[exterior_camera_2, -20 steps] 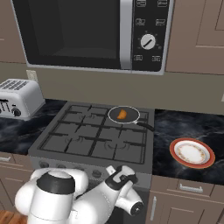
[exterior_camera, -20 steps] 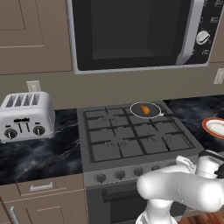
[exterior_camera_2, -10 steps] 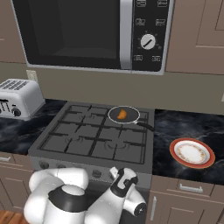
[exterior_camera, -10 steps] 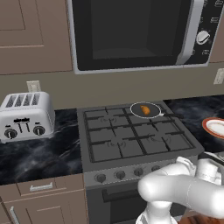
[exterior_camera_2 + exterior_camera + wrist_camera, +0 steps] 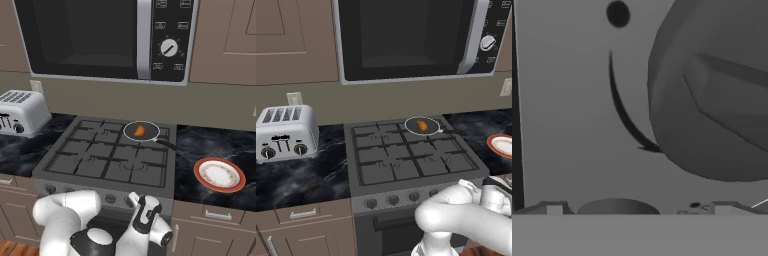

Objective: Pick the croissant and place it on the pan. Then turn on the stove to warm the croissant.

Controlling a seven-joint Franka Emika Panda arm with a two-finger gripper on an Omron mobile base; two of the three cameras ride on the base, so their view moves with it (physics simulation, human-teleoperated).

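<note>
End effector point(image 5: 637, 212) hard against a stove point(image 5: 406, 155) knob point(image 5: 712, 90), finger spread unreadable

You see the plate point(image 5: 502, 145) right of the stove point(image 5: 411, 157) cut off by the left base view's edge. A stove knob point(image 5: 712, 90) looms close in the hand view, cropped at the right edge; the gripper's opening can't be judged.

You have the croissant point(image 5: 423, 126) in the pan point(image 5: 432, 130), far right on the stove point(image 5: 406, 155); toaster point(image 5: 285, 133) left, plate point(image 5: 219, 174) right, microwave point(image 5: 411, 37) above; gripper seemingly near a knob point(image 5: 712, 95).
</note>
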